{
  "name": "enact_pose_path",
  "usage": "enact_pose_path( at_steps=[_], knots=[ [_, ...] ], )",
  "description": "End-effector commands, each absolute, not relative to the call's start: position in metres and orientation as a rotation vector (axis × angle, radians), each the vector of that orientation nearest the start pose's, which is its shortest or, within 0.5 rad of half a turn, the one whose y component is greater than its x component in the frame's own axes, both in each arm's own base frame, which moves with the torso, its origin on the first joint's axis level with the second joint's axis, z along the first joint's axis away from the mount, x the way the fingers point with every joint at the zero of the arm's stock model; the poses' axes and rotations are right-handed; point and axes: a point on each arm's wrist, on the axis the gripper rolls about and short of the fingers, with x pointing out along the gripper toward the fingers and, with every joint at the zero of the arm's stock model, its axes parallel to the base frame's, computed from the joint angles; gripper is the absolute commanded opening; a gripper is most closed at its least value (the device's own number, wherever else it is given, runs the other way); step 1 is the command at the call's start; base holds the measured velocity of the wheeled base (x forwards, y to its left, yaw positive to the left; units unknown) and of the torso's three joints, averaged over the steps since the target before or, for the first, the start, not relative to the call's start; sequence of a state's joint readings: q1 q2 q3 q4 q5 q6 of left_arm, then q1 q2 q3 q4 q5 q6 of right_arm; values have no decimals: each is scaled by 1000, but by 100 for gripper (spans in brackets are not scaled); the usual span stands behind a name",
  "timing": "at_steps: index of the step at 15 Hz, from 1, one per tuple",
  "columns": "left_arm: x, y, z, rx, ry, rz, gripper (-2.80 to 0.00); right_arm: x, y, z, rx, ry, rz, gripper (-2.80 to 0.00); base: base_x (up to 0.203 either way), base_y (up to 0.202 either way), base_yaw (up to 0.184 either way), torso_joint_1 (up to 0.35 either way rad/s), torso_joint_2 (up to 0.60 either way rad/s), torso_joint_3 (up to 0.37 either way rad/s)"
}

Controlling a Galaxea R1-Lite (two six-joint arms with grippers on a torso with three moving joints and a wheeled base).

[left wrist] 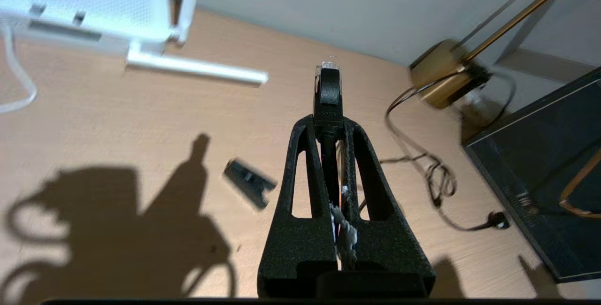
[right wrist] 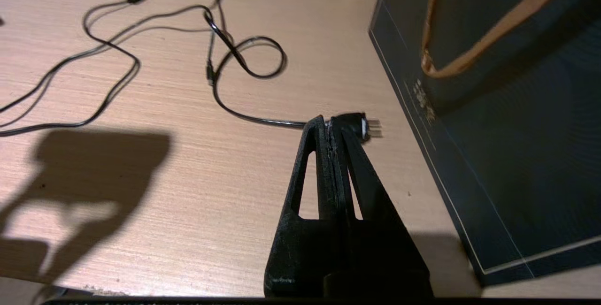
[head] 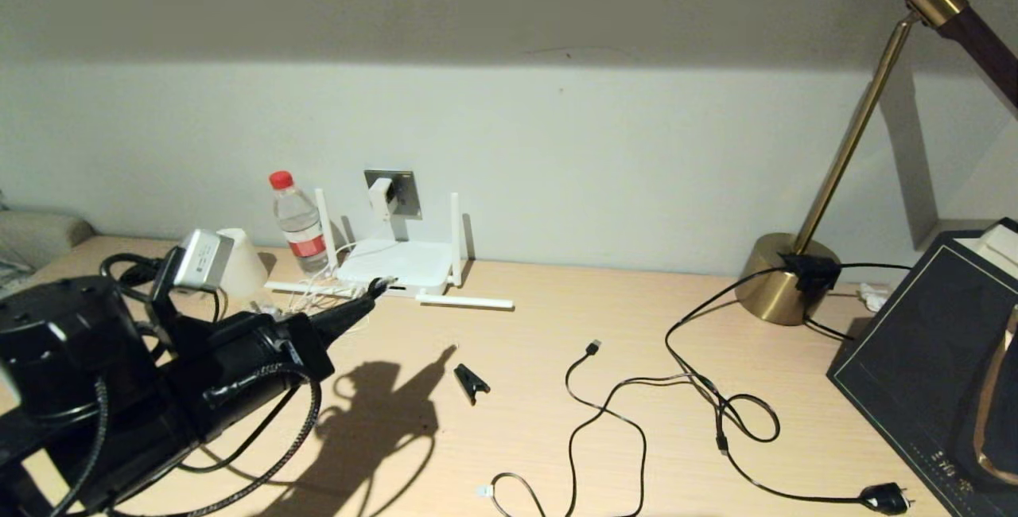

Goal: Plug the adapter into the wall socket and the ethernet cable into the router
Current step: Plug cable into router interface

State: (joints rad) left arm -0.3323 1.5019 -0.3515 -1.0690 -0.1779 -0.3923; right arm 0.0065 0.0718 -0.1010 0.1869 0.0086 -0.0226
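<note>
The white router (head: 395,262) lies against the wall below the grey wall socket (head: 407,188), two antennas upright and two flat on the desk. The white adapter (head: 382,197) sits in the socket, its thin white cord hanging toward the router. My left gripper (head: 374,292) is shut on the black ethernet cable (left wrist: 328,93); its clear connector (left wrist: 327,66) sticks out past the fingertips, close to the router's front edge (left wrist: 65,30) and apart from it. My right gripper (right wrist: 330,125) is shut on nothing, low over the desk near a black chunky plug (right wrist: 359,125).
A water bottle (head: 297,223) and a white cylinder stand left of the router. A black clip (head: 471,382), a USB-tipped cable (head: 592,347) and looped black cables (head: 744,417) lie mid-desk. A brass lamp base (head: 783,278) and a dark box (head: 930,358) sit at the right.
</note>
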Motion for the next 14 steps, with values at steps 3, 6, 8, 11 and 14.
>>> enact_pose_path(
  at_steps=[3,6,8,11,14],
  knots=[
    [213,-77,142,-362,276,-435,-280,-29,0,77,-16,107,21,-280,0,0,0,0,0,0],
    [229,-80,125,-255,315,-344,-280,-29,0,77,-16,109,21,-280,0,0,0,0,0,0],
    [239,-80,115,-90,309,-259,-280,-29,0,77,-16,109,21,-280,0,0,0,0,0,0],
    [256,-81,116,-119,291,-219,-280,-29,0,77,-16,108,21,-280,0,0,0,0,0,0],
    [284,-65,109,-131,299,-139,-280,-29,0,77,-16,107,21,-280,0,0,0,0,0,0]
  ],
)
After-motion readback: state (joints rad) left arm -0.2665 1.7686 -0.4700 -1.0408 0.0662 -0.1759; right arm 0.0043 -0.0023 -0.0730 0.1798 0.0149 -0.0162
